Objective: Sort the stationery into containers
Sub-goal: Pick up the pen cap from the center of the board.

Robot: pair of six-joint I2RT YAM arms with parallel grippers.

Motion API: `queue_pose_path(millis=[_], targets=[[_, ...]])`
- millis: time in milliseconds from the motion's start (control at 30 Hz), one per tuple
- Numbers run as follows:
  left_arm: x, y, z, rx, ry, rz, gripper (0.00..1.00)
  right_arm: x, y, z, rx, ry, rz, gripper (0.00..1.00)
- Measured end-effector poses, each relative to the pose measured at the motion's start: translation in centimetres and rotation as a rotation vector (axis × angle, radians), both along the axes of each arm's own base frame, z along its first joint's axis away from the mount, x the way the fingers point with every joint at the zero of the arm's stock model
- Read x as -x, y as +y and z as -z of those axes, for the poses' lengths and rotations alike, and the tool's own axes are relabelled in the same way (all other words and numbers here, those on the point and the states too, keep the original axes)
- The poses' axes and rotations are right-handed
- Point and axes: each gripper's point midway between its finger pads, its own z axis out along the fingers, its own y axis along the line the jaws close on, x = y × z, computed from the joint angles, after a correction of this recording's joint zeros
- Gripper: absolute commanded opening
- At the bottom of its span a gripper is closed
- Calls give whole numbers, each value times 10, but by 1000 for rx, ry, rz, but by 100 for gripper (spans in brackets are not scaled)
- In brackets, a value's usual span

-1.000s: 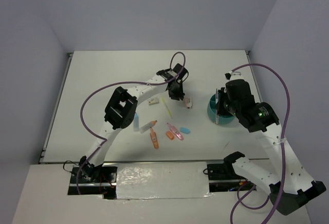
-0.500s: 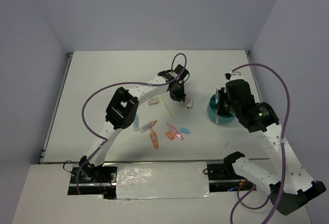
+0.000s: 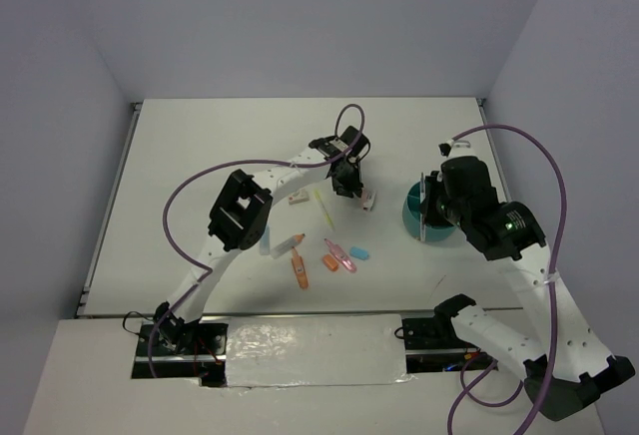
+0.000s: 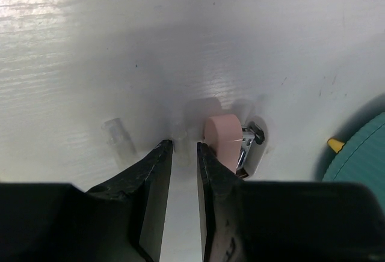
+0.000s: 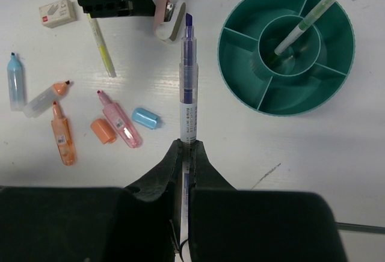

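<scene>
Top view: left claw (image 3: 349, 186) hovers by the clip (image 3: 366, 201), with the cup (image 3: 413, 214) near.

Left wrist: jaws slightly spread and empty, clip (image 4: 221, 139) just outside one finger. It looks light and skiddy, so I'd grab its flat sides.

Right wrist: right claw (image 5: 185, 152) pinches a stiff, slick pen (image 5: 188, 88) near its middle, with room toward the cup (image 5: 283, 113).

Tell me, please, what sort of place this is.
Probably a robot test cell in a lab: a white table boxed in by plain walls, two arms mounted at its near edge, with stationery and a teal cup laid out for sorting.
</scene>
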Motion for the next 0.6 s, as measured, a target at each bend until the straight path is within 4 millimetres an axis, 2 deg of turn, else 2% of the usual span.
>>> queue_pose_path(millis=[333,533,600], targets=[[-5,-9,3,-70,-53,-2,37,3,-1,-4,-9,-19,-1,0],[-5,-6,4,-108,-74,-12,30,6,-1,-8,-21,-34,-7,0],[-5,-6,4,-123,-80,-15,25,7,-1,-9,-23,-39,-11,0]])
